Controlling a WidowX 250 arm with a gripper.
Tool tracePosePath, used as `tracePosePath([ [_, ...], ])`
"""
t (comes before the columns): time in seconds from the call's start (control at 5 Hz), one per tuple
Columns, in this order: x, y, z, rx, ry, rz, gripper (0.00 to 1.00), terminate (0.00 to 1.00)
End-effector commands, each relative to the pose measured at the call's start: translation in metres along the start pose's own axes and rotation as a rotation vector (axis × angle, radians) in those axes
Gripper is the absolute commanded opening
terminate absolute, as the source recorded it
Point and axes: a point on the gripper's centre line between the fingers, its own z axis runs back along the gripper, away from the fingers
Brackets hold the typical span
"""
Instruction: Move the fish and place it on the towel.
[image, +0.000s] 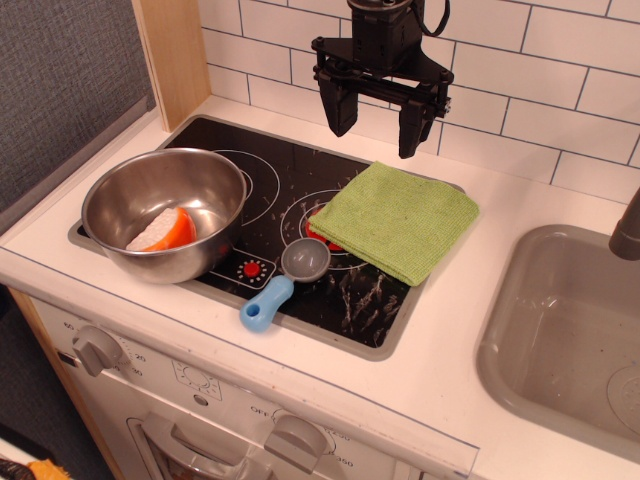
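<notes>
The fish is a small orange wedge with a white face. It lies inside the steel bowl at the front left of the black stove top. The towel is a light-green folded cloth lying flat on the right side of the stove top. My gripper is black and hangs open and empty in the air above the back of the stove, just behind the towel's far edge and well to the right of the bowl.
A grey scoop with a blue handle lies in front of the towel, between it and the bowl. A grey sink is at the right. A white tiled wall runs behind; a wooden panel stands at the back left.
</notes>
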Motion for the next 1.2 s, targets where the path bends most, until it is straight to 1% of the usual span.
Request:
tracePosePath([
  [0.0, 0.0, 0.0, 0.0, 0.0, 0.0, 0.0, 1.0, 0.0],
  [0.2, -0.016, 0.015, 0.005, 0.01, -0.003, 0.026, 1.0, 0.0],
  [0.4, -0.033, 0.033, 0.02, 0.015, -0.027, 0.051, 1.0, 0.0],
  [0.6, -0.056, 0.054, 0.043, 0.036, -0.075, 0.047, 1.0, 0.0],
  [0.8, -0.08, 0.083, 0.043, 0.055, -0.063, 0.066, 1.0, 0.0],
  [1.0, -0.095, 0.11, 0.031, 0.077, -0.014, 0.119, 1.0, 0.0],
])
